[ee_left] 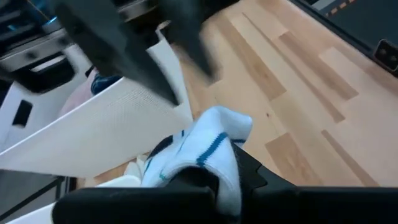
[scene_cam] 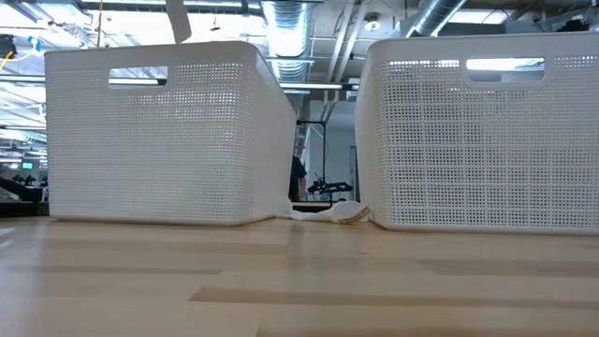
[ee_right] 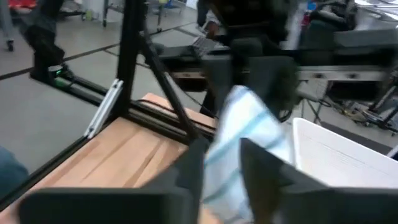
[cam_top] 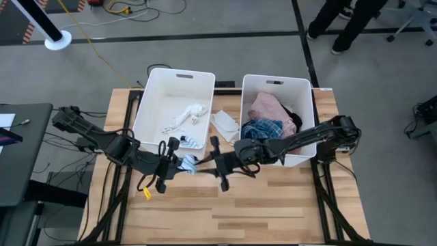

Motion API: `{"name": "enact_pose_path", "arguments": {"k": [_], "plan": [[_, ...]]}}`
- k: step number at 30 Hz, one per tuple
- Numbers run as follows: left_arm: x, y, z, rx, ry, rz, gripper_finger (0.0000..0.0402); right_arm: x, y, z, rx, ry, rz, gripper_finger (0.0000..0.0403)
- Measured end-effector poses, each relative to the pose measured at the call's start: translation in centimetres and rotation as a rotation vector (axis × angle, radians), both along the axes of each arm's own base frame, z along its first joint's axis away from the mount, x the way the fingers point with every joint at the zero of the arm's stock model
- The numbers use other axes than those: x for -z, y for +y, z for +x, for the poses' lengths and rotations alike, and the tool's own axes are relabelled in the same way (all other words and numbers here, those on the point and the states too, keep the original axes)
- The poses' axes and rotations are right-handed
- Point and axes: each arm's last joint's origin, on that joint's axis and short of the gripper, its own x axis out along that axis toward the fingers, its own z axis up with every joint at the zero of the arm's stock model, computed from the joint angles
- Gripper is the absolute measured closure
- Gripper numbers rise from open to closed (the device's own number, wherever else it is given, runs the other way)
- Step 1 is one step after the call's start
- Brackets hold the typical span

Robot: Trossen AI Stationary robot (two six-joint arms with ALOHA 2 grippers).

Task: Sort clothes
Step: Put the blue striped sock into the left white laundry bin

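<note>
A blue-white striped sock (cam_top: 189, 162) hangs in the air between my two grippers, just in front of the left tub's near right corner. My left gripper (cam_top: 176, 162) comes at it from the table's left and my right gripper (cam_top: 203, 162) from the right; the left is shut on it, the right partly open around it. The left white tub (cam_top: 174, 85) has white socks (cam_top: 186, 116) lying on its floor. The right white tub (cam_top: 276, 85) holds a pink garment (cam_top: 268, 106), a blue plaid one (cam_top: 263, 128) and a black one (cam_top: 292, 117). The low view shows neither gripper. My left gripper pinches one end of the sock (ee_left: 208, 171) between its two fingers, slanting down from the table's left. The rest of the sock bunches out beyond the fingertips, clear of the table. My right gripper has the sock's other end (ee_right: 224, 155) between its two fingers, coming nearly level from the table's right. The sock fills the narrow gap between them and stretches away toward my left gripper.
A white piece of cloth (cam_top: 225, 124) lies on the table between the two tubs and also shows in the low view as white cloth (scene_cam: 328, 212). The wooden tabletop (cam_top: 225, 212) lies bare in front of the tubs. A person's legs (cam_top: 341, 24) stand beyond the far edge.
</note>
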Motion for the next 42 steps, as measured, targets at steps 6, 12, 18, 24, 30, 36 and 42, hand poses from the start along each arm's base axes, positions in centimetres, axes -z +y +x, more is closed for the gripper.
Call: {"name": "enact_pose_path", "arguments": {"k": [6, 12, 18, 24, 30, 36, 42], "plan": [[-0.2, 0.0, 0.1, -0.020, -0.024, -0.002, 0.0399, 0.1, 0.4, -0.1, -0.007, 0.017, 0.008, 0.0122], [-0.9, -0.3, 0.5, 0.008, -0.097, -0.058, 0.0399, 0.2, -0.1, 0.0, 0.080, 0.018, 0.008, 0.0082], [-1.1, -0.4, 0.5, 0.017, -0.112, -0.080, 0.0399, 0.2, -0.2, 0.0, 0.133, 0.015, -0.028, 0.0136], [-1.3, -0.4, 0.6, 0.019, -0.132, -0.091, 0.0399, 0.5, -0.2, -0.1, 0.135, 0.040, -0.042, 0.0241], [-1.3, -0.4, 0.6, 0.017, -0.138, -0.097, 0.0397, 0.5, -0.3, -0.1, 0.133, 0.047, -0.059, 0.0379], [-0.9, -0.3, 0.4, -0.010, -0.092, -0.118, 0.0358, 0.1, 0.1, -0.1, 0.126, 0.000, -0.061, 0.0390], [0.6, -0.4, -0.8, -0.116, 0.039, -0.070, 0.0283, -0.6, -0.3, 0.0, 0.150, -0.058, -0.082, 0.0397]]}}
